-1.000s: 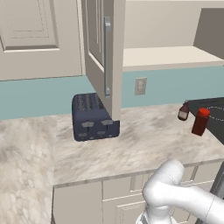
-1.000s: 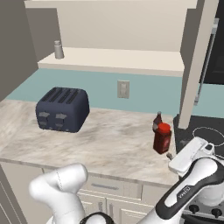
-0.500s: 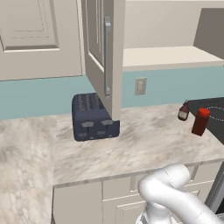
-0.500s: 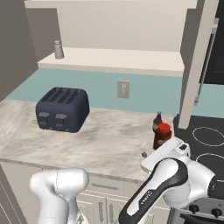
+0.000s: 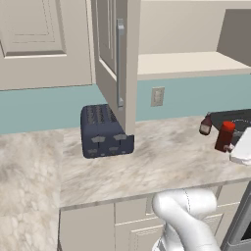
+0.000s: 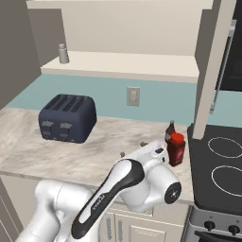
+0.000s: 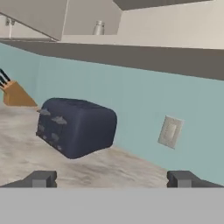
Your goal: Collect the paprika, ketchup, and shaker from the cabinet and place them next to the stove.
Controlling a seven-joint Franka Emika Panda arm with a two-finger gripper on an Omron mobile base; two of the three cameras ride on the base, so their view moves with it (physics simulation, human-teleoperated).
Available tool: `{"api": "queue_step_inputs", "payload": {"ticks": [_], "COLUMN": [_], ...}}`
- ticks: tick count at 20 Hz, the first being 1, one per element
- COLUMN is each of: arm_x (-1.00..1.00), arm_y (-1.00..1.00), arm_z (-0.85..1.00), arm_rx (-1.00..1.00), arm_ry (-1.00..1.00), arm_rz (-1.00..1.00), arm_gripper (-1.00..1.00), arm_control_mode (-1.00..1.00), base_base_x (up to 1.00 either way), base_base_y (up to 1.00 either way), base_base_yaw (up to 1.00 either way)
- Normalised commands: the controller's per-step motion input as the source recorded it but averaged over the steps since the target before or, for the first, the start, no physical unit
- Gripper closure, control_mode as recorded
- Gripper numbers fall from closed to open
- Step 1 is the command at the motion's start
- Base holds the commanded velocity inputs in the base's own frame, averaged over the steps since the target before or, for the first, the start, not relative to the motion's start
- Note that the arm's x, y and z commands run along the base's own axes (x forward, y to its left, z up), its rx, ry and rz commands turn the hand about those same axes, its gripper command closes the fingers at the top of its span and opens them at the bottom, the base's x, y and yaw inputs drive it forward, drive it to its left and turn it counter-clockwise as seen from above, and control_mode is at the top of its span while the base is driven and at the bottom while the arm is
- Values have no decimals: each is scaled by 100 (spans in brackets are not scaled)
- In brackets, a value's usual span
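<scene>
The shaker (image 6: 63, 53) (image 7: 99, 28), small and grey, stands on the cream shelf (image 6: 142, 66) of the open cabinet (image 5: 110, 59). A narrow-necked dark red ketchup bottle (image 6: 170, 130) (image 5: 206, 125) and a red-capped paprika jar (image 6: 177, 149) (image 5: 224, 136) stand together on the counter, right beside the black stove (image 6: 222, 160). My gripper (image 7: 111, 179) (image 6: 132, 148) is open and holds nothing. It hovers low over the counter just left of the two bottles and faces the back wall and the toaster.
A dark blue-grey toaster (image 5: 105, 130) (image 7: 76, 126) sits on the marble counter (image 5: 162, 162) under the open door's silver handle (image 5: 120, 63). A knife block (image 7: 15, 94) stands further left. A wall outlet (image 6: 133, 96) is behind. My own arm (image 6: 123, 189) bulks in front of the counter edge.
The arm has swung leftward from over the stove, so the hand now sits left of the bottles facing the toaster. Bottles and shaker have stayed put.
</scene>
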Motion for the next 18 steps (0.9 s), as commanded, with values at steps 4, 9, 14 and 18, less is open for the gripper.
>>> {"api": "queue_step_inputs", "payload": {"ticks": [4,9,14,18], "arm_x": [19,10,9,9], "arm_y": [71,52,19,5], "arm_z": [74,89,96,91], "arm_rx": [7,7,7,6], "arm_ry": [0,4,13,16], "arm_rz": [-13,-10,-3,0], "arm_gripper": [-100,-100,-100,-100], "arm_control_mode": [-100,-100,-100,-100], "base_base_x": [0,0,0,0], "base_base_y": [0,0,0,0], "base_base_yaw": [0,0,0,0]}}
